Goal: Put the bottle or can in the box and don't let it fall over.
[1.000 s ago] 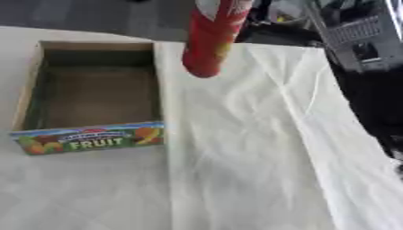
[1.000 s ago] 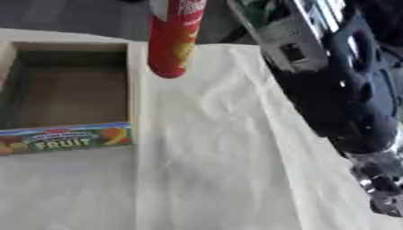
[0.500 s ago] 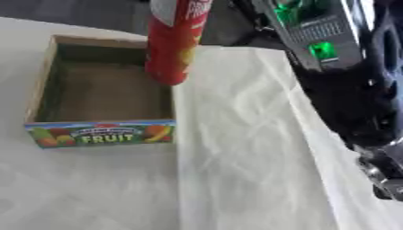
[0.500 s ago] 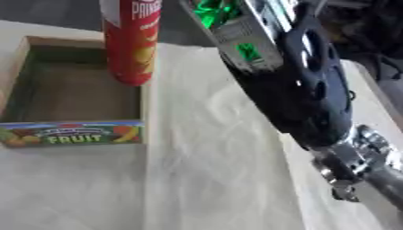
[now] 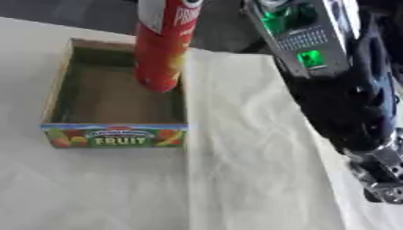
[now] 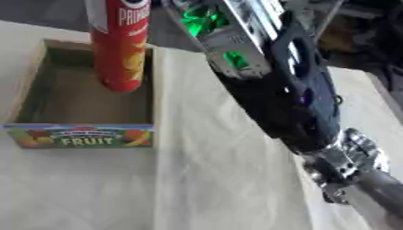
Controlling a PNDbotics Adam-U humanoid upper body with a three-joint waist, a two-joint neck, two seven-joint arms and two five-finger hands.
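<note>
A tall red chips can [image 5: 161,49] is held upright with its lower end above the open cardboard box [image 5: 114,135], near the box's right wall and towards the back. Its top runs out of the picture, so what holds it is hidden. Its base does not touch the box floor. The box has a colourful "FRUIT" label on its front wall. My right forearm [image 6: 275,90], black with green lights, rises from the lower right to the top edge beside the can; its hand lies beyond the frame. My left hand shows nowhere.
A cream cloth [image 5: 244,179] with creases covers the table. The silver joint of my right arm [image 6: 350,161] hangs over the cloth's right side. A dark floor lies beyond the table's far edge.
The can has travelled left, from above the cloth beside the box to above the box. My right forearm has swung further into view.
</note>
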